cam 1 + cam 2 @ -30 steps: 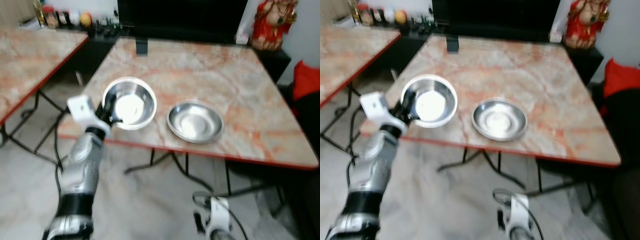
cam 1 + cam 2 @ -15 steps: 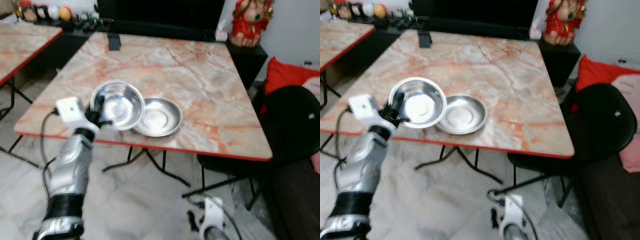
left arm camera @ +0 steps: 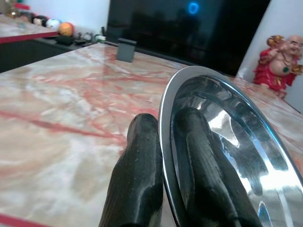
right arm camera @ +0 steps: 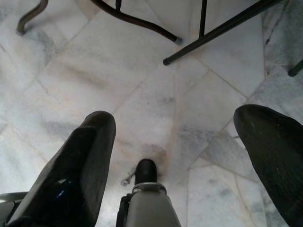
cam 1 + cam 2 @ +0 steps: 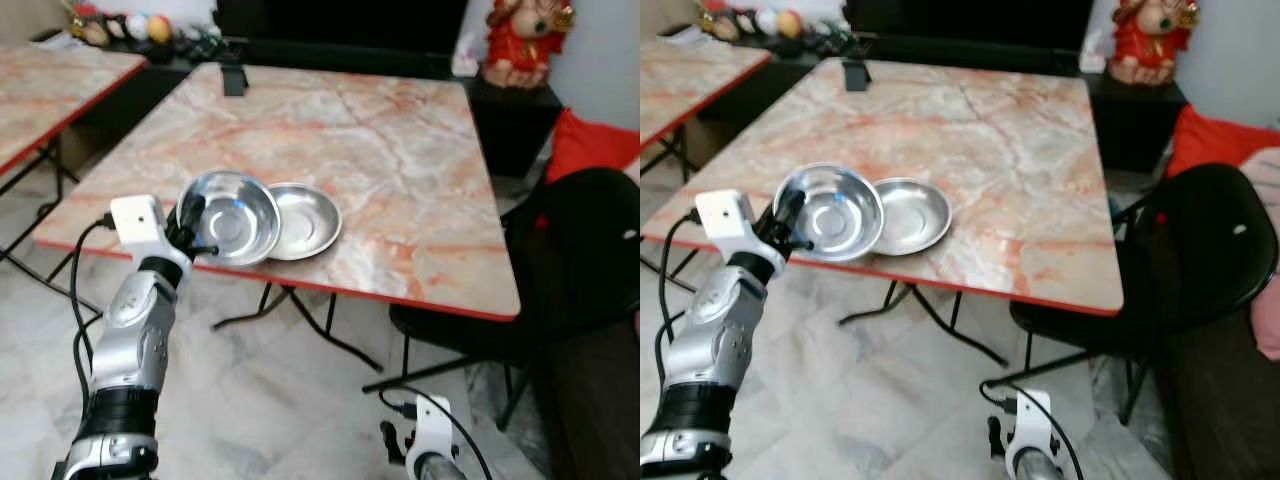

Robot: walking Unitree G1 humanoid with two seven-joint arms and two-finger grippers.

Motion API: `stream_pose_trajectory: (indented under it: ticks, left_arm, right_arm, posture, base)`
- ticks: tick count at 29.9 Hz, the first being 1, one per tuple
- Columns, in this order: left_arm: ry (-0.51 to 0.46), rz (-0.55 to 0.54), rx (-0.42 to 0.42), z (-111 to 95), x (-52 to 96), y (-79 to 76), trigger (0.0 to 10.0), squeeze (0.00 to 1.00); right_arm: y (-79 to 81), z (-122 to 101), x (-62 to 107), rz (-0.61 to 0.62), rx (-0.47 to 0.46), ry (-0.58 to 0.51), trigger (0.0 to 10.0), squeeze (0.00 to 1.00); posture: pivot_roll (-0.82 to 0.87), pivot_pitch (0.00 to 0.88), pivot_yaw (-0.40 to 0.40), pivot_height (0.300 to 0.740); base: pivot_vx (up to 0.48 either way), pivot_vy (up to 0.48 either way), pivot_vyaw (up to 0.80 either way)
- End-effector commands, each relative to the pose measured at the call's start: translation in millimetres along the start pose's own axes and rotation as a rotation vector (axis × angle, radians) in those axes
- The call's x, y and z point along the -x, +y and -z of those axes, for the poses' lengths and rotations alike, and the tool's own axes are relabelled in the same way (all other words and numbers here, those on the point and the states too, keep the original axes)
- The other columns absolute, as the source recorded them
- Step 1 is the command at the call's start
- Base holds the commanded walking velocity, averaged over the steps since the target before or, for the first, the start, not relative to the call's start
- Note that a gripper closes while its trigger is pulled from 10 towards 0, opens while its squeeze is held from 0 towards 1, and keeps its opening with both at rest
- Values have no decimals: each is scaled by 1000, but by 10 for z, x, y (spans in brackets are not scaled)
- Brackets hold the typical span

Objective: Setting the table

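The left gripper (image 5: 192,226) is pinching the near-left rim of a steel bowl (image 5: 228,217), one black finger lying inside the wall and the other outside it, as the left wrist view is showing with the fingers (image 3: 142,175) closed on the thin metal edge. From that grip the bowl is extending away from the gripper toward the robot's right and a little farther in over the tabletop (image 5: 400,150), held up close to the near red edge at the left corner. Its far rim is overlapping in view the rim of a second, shallower steel dish (image 5: 300,220) lying just beside it on the right; the bowl is held higher than that dish, not resting on it or against it. So the relation that matters is that the neighbouring dish is lying directly across the bowl from the gripper: any push along the gripper's own line would likely be carrying the bowl over the dish.

The right gripper (image 4: 175,151) is hanging low beside the robot with its fingers spread wide apart, empty, pointing down at the marble floor (image 4: 142,85) near a black chair (image 5: 1200,250), well apart from both dishes.
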State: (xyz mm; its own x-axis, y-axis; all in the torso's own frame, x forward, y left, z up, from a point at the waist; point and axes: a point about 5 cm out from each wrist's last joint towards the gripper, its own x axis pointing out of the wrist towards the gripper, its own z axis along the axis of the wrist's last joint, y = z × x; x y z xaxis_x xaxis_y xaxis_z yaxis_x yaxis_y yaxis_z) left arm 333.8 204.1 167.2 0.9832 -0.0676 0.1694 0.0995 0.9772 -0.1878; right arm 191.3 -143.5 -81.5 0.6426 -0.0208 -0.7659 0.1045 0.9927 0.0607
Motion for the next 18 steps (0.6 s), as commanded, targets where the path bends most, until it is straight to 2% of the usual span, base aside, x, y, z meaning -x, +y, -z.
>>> stream_pose_trajectory:
  ticks: [1, 5, 8, 9, 18]
  left_arm:
    - [-19, 12, 11, -73, -20, -1, 10000, 0]
    - [-20, 15, 19, -76, -30, -3, 10000, 0]
    - [-21, -1, 14, -88, -46, 25, 10000, 0]
    - [-19, -3, 13, -87, -47, 29, 10000, 0]
    - [-18, 5, 18, -89, -50, 24, 10000, 0]
  right_arm:
    - [8, 0, -1, 0, -3, 2, 10000, 0]
    - [11, 10, 0, 0, -13, 10, 10000, 0]
    - [16, 12, 0, -3, -18, 12, 10000, 0]
    - [17, 11, 0, -4, -14, 11, 10000, 0]
    - [23, 0, -1, -5, -13, 1, 10000, 0]
  posture:
    - [-4, 28, -55, 740]
    - [-3, 28, -53, 740]
    - [-2, 29, -52, 740]
    - [-2, 28, -52, 740]
    - [-1, 28, -51, 740]
  base:
    - [0, 0, 0]
    - [0, 0, 0]
    - [0, 0, -775]
    - [255, 0, -763]
    - [323, 0, 0]
